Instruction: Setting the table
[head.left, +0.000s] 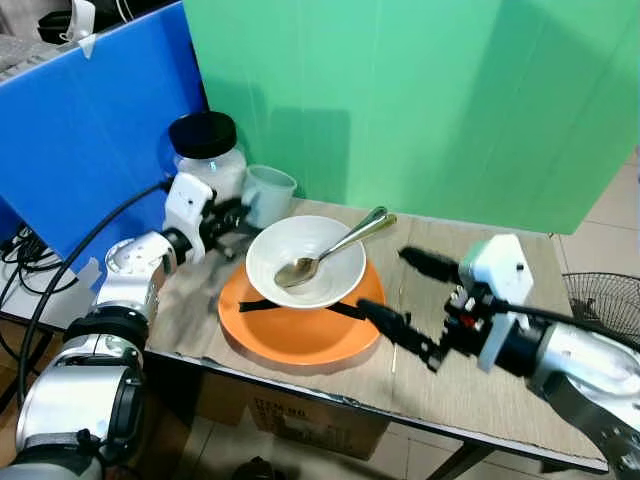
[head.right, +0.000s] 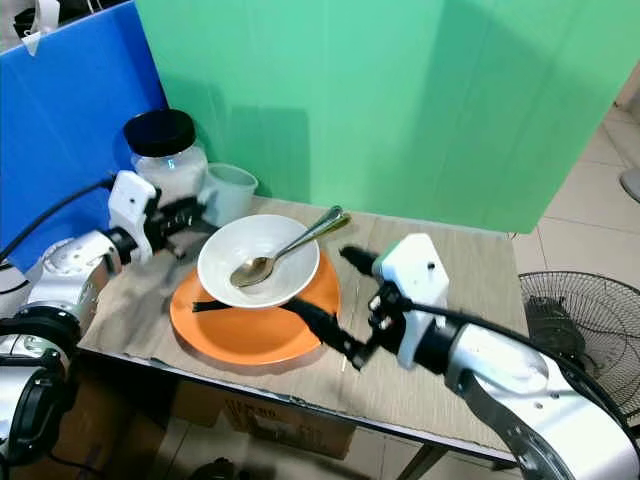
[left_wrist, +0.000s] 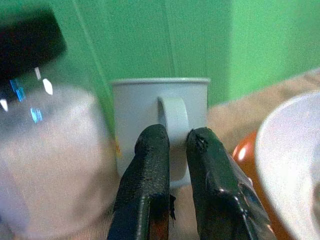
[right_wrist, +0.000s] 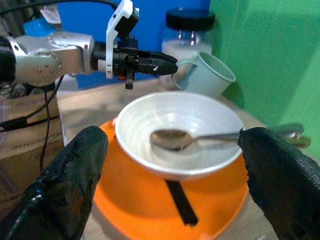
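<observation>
A white bowl (head.left: 290, 240) with a metal spoon (head.left: 330, 250) in it sits on an orange plate (head.left: 300, 338) at the table's middle. A black strip (head.left: 345, 310) lies across the plate under the bowl. Behind the plate a pale blue mug (head.left: 268, 195) is held tilted above the table. My left gripper (head.left: 238, 214) reaches in from the left and its fingers (left_wrist: 150, 150) are shut on the mug's handle (left_wrist: 172, 112). My right gripper (head.left: 415, 298) hovers open just right of the plate, fingers spread wide toward the bowl.
A glass jar (head.left: 207, 155) with a black lid stands just left of the mug. Green (head.left: 420, 100) and blue (head.left: 90, 130) boards wall off the back. The table's (head.left: 480, 400) right half is bare. A fan (head.left: 600, 295) stands on the floor to the right.
</observation>
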